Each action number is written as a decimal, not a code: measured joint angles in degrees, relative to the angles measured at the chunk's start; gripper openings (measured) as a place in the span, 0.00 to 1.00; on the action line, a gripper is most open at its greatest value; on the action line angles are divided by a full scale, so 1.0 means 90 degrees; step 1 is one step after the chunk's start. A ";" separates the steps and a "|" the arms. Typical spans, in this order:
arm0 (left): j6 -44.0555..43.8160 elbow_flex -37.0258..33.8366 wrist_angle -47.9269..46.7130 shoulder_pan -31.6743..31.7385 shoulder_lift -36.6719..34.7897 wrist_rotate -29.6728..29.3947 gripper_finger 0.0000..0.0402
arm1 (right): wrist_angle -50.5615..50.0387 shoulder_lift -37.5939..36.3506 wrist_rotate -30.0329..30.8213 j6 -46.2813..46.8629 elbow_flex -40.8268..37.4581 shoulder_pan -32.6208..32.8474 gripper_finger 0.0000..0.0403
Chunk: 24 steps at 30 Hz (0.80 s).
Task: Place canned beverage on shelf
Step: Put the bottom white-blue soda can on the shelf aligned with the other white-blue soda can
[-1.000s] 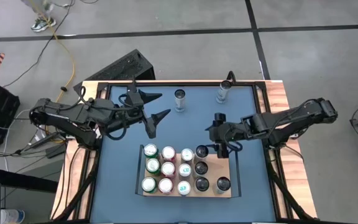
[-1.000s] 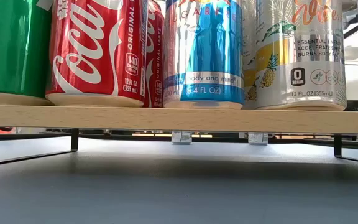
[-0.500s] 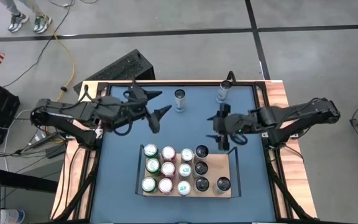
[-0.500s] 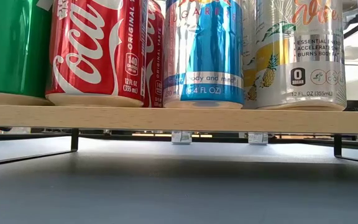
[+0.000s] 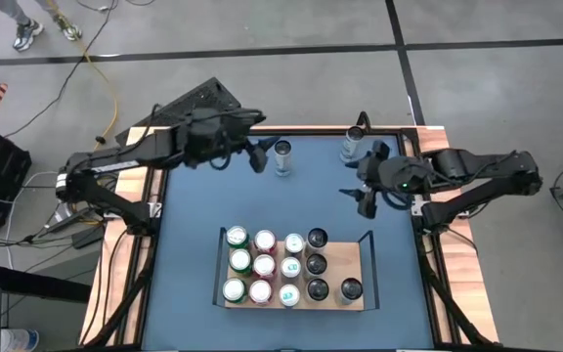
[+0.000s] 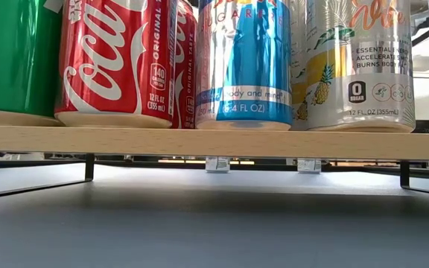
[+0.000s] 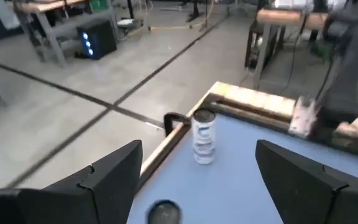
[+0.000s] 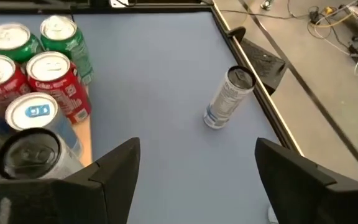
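Observation:
The shelf (image 5: 365, 256), a light-wood board on thin black rails, stands at the table's near middle and bears several upright cans (image 5: 264, 265); the low view shows the board (image 6: 214, 141) with cans (image 6: 118, 59) on it. Two loose cans stand upright on the blue tabletop near the far edge: one at the middle (image 5: 282, 154) (image 8: 227, 98) and one farther right (image 5: 352, 144) (image 7: 202, 135). My left gripper (image 5: 259, 156) (image 7: 197, 149) hovers open just left of the middle can. My right gripper (image 5: 363, 184) (image 8: 197, 144) hangs open, raised above the table right of centre, between the shelf and the far-right can.
Black rails (image 5: 262, 130) run along the table's far and side edges, with light-wood strips (image 5: 438, 147) outside them. A black case (image 5: 189, 106) lies beyond the far left corner. Bare blue tabletop (image 5: 194, 205) lies left of the shelf and between shelf and loose cans.
My left gripper has swung from the table's left part toward the far edge, up beside the middle loose can, staying open. My right gripper has risen from the shelf's right end and drawn back toward the far right, still open. The cans have kept still.

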 joint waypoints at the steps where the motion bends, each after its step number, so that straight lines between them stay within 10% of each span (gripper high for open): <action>1: 0.0187 0.0000 0.0030 0.0129 0.0112 0.0123 0.75 | -0.0020 -0.0030 0.0002 0.0092 0.0003 0.0000 0.75; 24: 0.1978 -0.0006 -0.0234 0.1920 0.1942 0.2453 0.75 | -0.0329 -0.0078 0.0319 0.0343 0.0000 -0.0316 0.75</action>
